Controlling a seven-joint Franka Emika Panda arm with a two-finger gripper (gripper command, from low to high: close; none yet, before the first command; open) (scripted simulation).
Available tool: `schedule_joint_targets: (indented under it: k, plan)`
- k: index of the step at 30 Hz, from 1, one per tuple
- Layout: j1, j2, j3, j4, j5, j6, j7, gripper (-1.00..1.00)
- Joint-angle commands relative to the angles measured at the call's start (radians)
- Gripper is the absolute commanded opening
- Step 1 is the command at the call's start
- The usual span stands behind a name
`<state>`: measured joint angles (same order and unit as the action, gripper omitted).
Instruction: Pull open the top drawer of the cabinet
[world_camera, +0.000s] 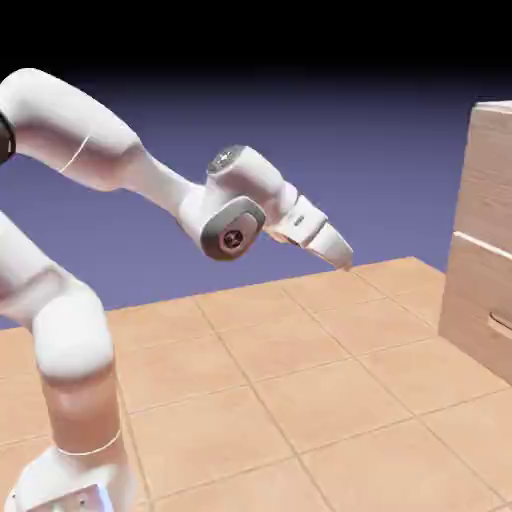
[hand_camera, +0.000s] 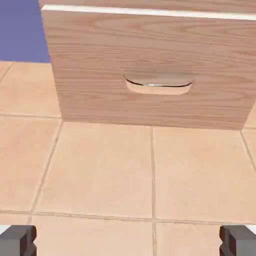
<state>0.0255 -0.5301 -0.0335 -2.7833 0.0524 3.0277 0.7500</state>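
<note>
The cabinet (world_camera: 478, 300) stands at the exterior view's right edge, tan wood grain. Its top drawer (world_camera: 490, 175) is the panel above a thin seam, and its handle is not visible. My gripper (world_camera: 340, 256) hangs in the air well left of the cabinet, tilted down toward it and touching nothing. In the hand view only a narrow strip of the top drawer (hand_camera: 150, 4) shows above the seam. My gripper (hand_camera: 127, 242) is open, with its grey fingertips (hand_camera: 17, 240) far apart at the bottom corners and only floor tiles between them.
Below the seam is the lower drawer front (hand_camera: 150, 60) with a small metallic handle (hand_camera: 157, 85), which also shows as the handle (world_camera: 500, 321) in the exterior view. The tan tiled floor (world_camera: 300, 400) lies between my arm and the cabinet.
</note>
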Motion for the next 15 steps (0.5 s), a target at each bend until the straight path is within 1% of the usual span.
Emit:
schedule_joint_targets:
  k: [1,15]
  plan:
    - [0.011,0.033,-0.028,0.022,0.044,-0.008,0.007,1.00]
    - [0.168,0.496,-0.417,0.332,0.652,-0.116,0.111,1.00]
